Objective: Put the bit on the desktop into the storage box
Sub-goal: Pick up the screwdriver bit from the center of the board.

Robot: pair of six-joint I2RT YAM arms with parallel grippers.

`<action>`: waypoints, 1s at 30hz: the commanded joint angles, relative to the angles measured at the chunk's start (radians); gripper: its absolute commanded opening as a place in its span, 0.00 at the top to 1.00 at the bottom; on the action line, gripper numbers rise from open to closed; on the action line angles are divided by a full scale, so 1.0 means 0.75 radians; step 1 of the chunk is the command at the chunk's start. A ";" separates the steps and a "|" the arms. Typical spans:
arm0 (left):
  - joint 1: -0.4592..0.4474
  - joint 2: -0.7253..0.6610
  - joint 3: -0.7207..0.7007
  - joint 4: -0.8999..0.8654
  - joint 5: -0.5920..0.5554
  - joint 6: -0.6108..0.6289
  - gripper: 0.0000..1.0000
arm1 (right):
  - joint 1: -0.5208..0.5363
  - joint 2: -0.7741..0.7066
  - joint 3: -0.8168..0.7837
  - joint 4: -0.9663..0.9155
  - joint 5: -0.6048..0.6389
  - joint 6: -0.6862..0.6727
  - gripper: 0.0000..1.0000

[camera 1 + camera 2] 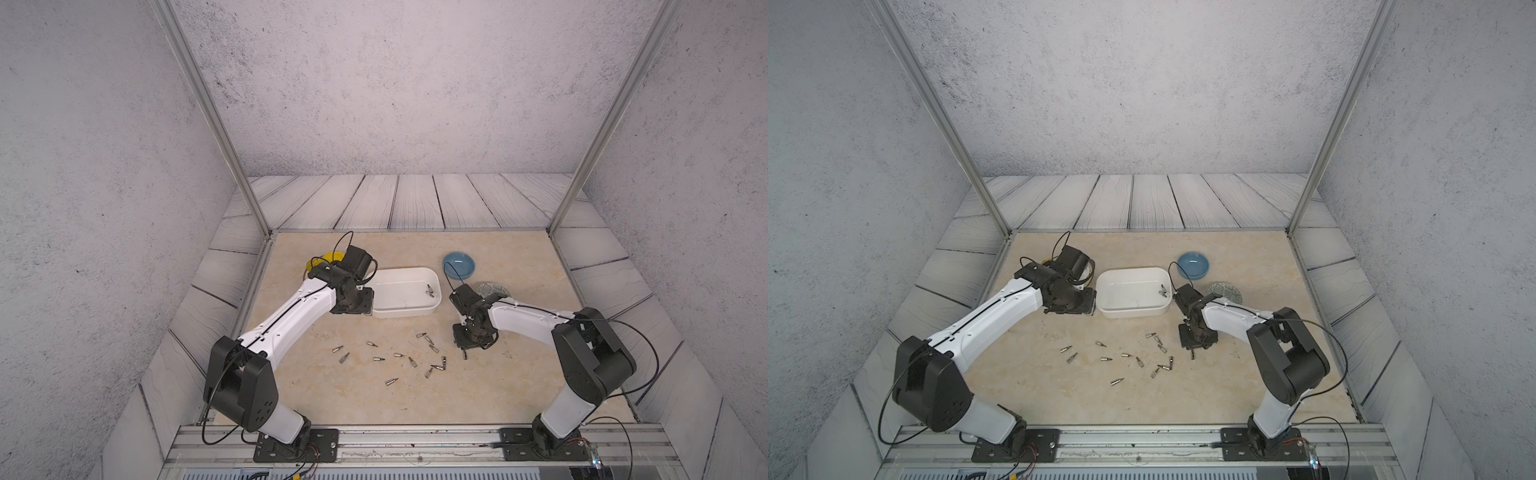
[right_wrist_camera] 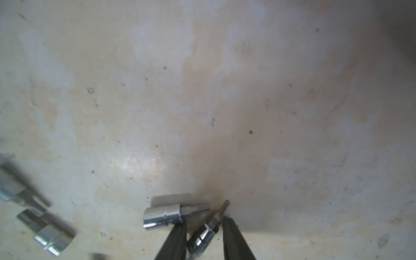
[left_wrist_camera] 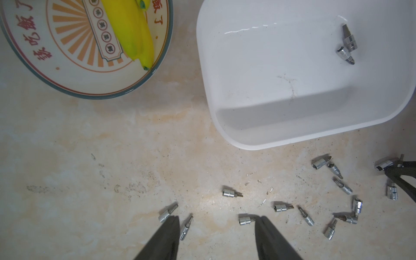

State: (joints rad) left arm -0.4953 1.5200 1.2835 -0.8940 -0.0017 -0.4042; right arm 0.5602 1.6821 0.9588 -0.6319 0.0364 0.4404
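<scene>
Several small silver bits point(image 1: 392, 381) lie scattered on the beige desktop point(image 1: 316, 390), in front of the white storage box point(image 1: 407, 311). Two bits point(image 3: 347, 45) lie inside the storage box point(image 3: 270, 139). My right gripper point(image 2: 204, 221) is down at the desktop, its fingers closing on one bit point(image 2: 203, 236) that lies slantwise between them. Another bit point(image 2: 165, 216) rests just beside one finger. In a top view the right gripper point(image 1: 471, 340) stands right of the scattered bits. My left gripper point(image 3: 217, 221) hangs open and empty over the desktop, by the storage box's left end point(image 1: 355, 305).
A blue bowl point(image 1: 458, 266) stands behind and right of the storage box. A grey-patterned bowl point(image 1: 492, 289) is partly hidden by the right arm. A printed plate point(image 3: 67, 56) with a yellow banana point(image 3: 132, 33) sits beyond the left arm. Aluminium rails edge the desktop.
</scene>
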 commanded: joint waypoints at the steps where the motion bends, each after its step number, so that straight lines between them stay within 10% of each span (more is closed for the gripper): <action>1: 0.012 -0.015 -0.027 -0.042 -0.026 -0.017 0.40 | -0.005 0.017 -0.020 -0.006 0.011 0.000 0.71; 30: 0.080 -0.096 -0.269 0.024 -0.008 -0.092 0.33 | -0.014 -0.091 0.172 -0.180 0.016 -0.072 1.00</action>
State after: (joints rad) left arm -0.4496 1.4788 1.1061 -0.8936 -0.0113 -0.4534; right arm 0.5529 1.6527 1.0191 -0.7101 0.0364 0.4137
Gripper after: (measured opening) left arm 0.669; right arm 0.150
